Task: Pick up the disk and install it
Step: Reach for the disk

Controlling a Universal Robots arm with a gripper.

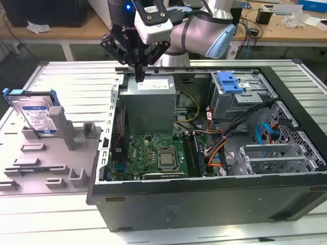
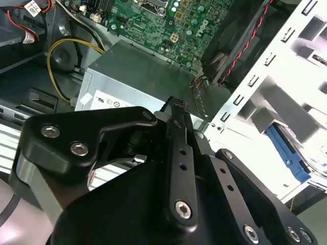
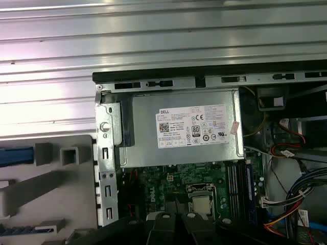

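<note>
Starting at the exterior view's left: there's your disk (image 1: pixel 34 115), a flat rectangular silver hard drive with a white-and-blue label, framed by a bright blue plastic carrier rail. It stands on edge in a pale grey plastic fixture (image 1: pixel 66 135) on the ribbed metal counter (image 1: pixel 66 76), outside the computer. Its long axis runs roughly up and down with a slight lean, and the label faces the camera. There is print on that label, too small to make out.

Moving rightward, the black open computer case (image 1: pixel 204 199) lies on its side. Your black gripper (image 1: pixel 139 76) hangs over the case's far-left corner, clenched on nothing, its tips pointing straight down just above the large grey metal power supply box (image 1: pixel 148 107). So the disk is well apart from the gripper, off toward the exterior view's left and lower, with the case wall between them. The first wrist view looks down on the box's white sticker (image 3: pixel 196 125), crowded with printed marks.

Further right sits the green motherboard (image 1: pixel 153 153), then a small blue ribbed plastic latch (image 1: pixel 228 81) atop the grey drive cage (image 1: pixel 240 99), carrying no drive.
</note>
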